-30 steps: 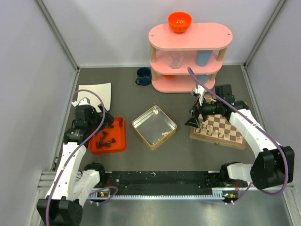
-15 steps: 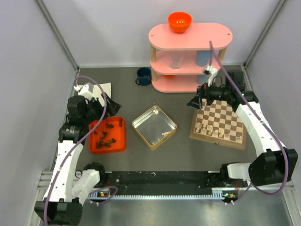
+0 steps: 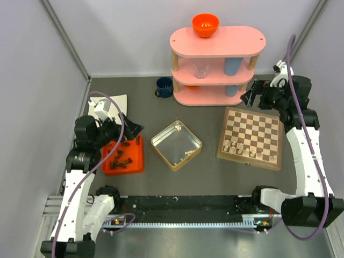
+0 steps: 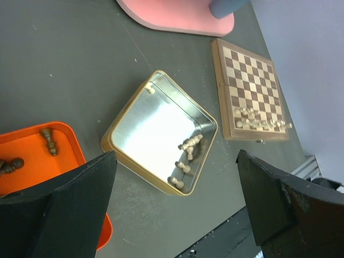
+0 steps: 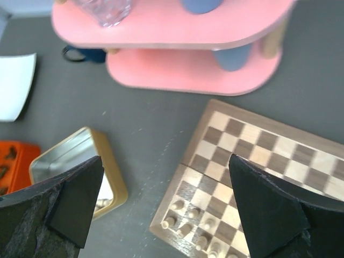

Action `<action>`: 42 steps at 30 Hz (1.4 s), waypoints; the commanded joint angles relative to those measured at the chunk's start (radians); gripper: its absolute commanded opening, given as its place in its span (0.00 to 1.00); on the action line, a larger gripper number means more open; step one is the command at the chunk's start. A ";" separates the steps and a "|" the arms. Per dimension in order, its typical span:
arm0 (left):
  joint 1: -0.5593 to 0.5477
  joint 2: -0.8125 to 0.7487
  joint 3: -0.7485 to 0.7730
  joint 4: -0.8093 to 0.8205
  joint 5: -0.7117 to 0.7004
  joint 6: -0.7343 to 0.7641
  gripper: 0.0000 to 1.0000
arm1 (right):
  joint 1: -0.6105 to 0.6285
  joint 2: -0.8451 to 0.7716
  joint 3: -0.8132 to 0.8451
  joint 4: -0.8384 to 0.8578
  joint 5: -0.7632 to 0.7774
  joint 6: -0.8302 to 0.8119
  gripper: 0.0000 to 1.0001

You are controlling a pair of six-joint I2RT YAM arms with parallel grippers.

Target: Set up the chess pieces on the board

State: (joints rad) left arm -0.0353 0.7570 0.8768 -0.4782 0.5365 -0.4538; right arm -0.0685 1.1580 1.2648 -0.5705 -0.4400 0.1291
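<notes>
The pink three-tier wooden shelf [image 3: 217,64] stands beyond the square silver metal tin [image 3: 164,130], at the back of the table. The flat wooden chessboard with dark and cream checks [image 3: 255,126] lies to the right of the tin, apart from it. The shallow orange plastic tray [image 3: 134,158] lies to the tin's left, just beside it.

The left gripper [image 3: 129,129] hangs over the tray corner nearest the tin. In its wrist view its fingers [image 4: 64,209] are spread wide and nothing is between them. The right gripper [image 3: 250,95] is raised beyond and to the right of the tin, past the far edge of the board. It is likewise splayed and empty.

A cluster of pale cream chessmen [image 3: 244,150] stands in the board's near rows, on the side facing the tin. Their exact squares are too small to tell. A few more pale pieces [image 4: 189,145] lie toppled inside the tin, against its wall on the board side. The dark brown-black chessmen [image 3: 121,156] lie scattered in the tray. None shows on the board.

The setup looks partly done, with both arms between picks. The next move probably calls for a descent onto one loose piece. A pick from the tin would need narrowed fingers and a line clear of the wall.
</notes>
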 commanded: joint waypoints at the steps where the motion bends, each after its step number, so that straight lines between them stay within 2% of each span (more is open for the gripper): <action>1: 0.002 -0.073 -0.062 0.029 0.074 0.029 0.98 | -0.004 -0.102 0.035 0.014 0.271 0.053 0.99; 8: 0.003 -0.124 -0.078 0.053 0.117 0.076 0.98 | -0.005 -0.222 -0.031 0.021 0.372 0.052 0.99; 13: 0.003 -0.137 -0.044 0.042 0.125 0.041 0.98 | -0.011 -0.254 -0.018 0.021 0.349 0.063 0.99; 16: 0.003 -0.150 -0.061 0.040 0.120 0.029 0.98 | -0.011 -0.270 -0.016 0.023 0.360 0.061 0.99; 24: 0.003 -0.222 -0.128 -0.026 0.099 0.026 0.98 | -0.010 -0.328 -0.071 0.115 0.273 0.138 0.99; 32: 0.003 -0.343 -0.099 -0.083 0.025 -0.011 0.98 | -0.010 -0.432 -0.165 0.133 0.303 0.057 0.99; 42: 0.003 -0.338 -0.052 -0.100 0.019 0.018 0.98 | -0.010 -0.449 -0.194 0.126 0.311 -0.006 0.99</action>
State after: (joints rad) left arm -0.0353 0.4068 0.7731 -0.5976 0.5617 -0.4526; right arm -0.0731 0.7063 1.0710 -0.4793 -0.1432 0.1577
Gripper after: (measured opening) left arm 0.983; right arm 0.987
